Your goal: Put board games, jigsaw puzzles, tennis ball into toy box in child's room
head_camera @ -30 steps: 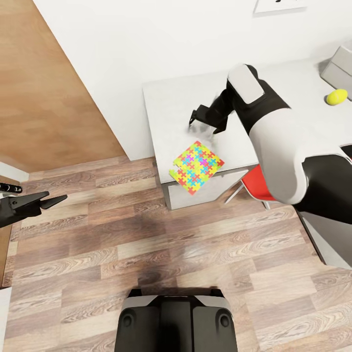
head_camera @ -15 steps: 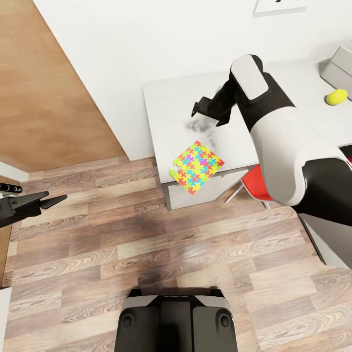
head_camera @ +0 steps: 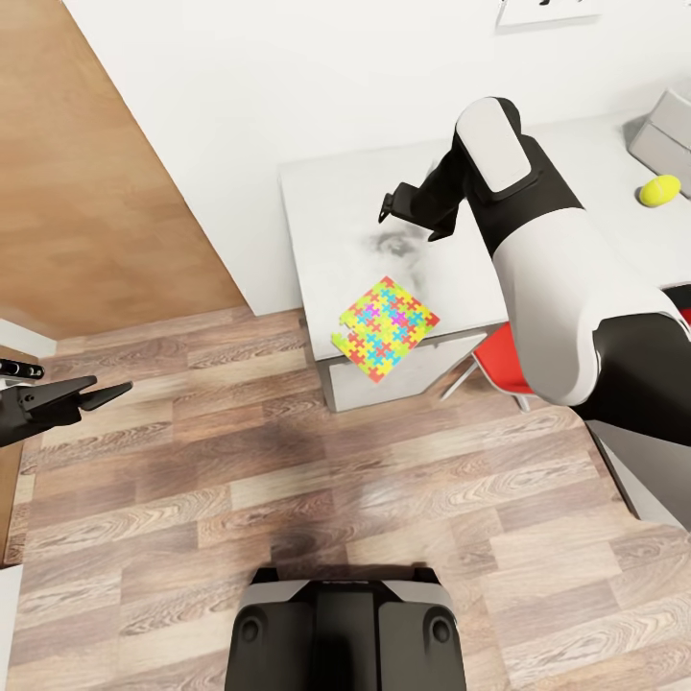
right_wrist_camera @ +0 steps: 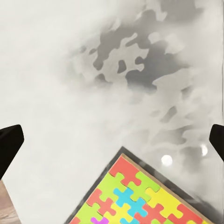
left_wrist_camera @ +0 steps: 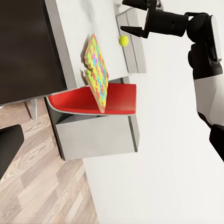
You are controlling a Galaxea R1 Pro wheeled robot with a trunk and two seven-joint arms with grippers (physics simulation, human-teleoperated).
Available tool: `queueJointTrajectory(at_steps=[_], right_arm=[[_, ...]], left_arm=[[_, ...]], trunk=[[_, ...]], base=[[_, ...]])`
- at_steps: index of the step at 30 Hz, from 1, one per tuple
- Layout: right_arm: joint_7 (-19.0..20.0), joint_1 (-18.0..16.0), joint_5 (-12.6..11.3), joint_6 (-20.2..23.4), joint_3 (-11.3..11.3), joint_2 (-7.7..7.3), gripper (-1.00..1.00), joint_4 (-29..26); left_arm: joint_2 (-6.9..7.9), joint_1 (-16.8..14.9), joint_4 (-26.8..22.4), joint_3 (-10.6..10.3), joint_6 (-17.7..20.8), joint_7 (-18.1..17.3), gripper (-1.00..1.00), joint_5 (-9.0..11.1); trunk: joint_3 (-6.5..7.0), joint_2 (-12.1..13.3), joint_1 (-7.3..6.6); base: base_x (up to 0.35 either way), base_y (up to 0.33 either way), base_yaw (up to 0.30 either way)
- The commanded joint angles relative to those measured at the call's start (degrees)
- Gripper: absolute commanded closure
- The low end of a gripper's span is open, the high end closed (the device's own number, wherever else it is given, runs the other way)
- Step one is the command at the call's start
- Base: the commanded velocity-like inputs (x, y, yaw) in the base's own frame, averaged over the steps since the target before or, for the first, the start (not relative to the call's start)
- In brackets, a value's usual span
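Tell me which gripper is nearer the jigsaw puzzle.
Right. The right gripper hovers open over the table just beyond the jigsaw puzzle; the left gripper hangs far off over the floor.

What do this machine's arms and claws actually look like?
The right arm is a chunky tube with smooth white shells and glossy black sections at its joints. Its right claw is black, with two angular fingers. The left claw is also black, with slim fingers tapering to points. No cables or markings show.
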Motion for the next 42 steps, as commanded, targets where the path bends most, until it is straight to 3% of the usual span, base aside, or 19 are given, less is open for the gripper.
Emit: queueJointTrajectory(at_steps=[1, 16, 42], right_arm=[[-0.6, 0.0, -0.6, 0.1, 0.2, -0.02, -1.0, 0.0], [-0.6, 0.6, -0.5, 0.1, 0.2, 0.5, -1.0, 0.0], [-0.6, 0.7, -0.5, 0.1, 0.2, 0.5, -1.0, -0.1]], left_arm=[[0.02, 0.0, 0.0, 0.0, 0.6, -0.2, -1.0, 0.0], [-0.06, 0.0, 0.0, -0.2, 0.5, 0.0, -1.0, -0.1], [-0.06, 0.0, 0.0, -0.1, 0.5, -0.1, -1.0, -0.1]], trunk=[[-0.02, -0.1, 0.04], [1.18, -0.1, 0.04], [3.59, -0.1, 0.04]], base=[[0.0, 0.0, -0.078], [0.0, 0.0, -0.095], [0.0, 0.0, -0.005]])
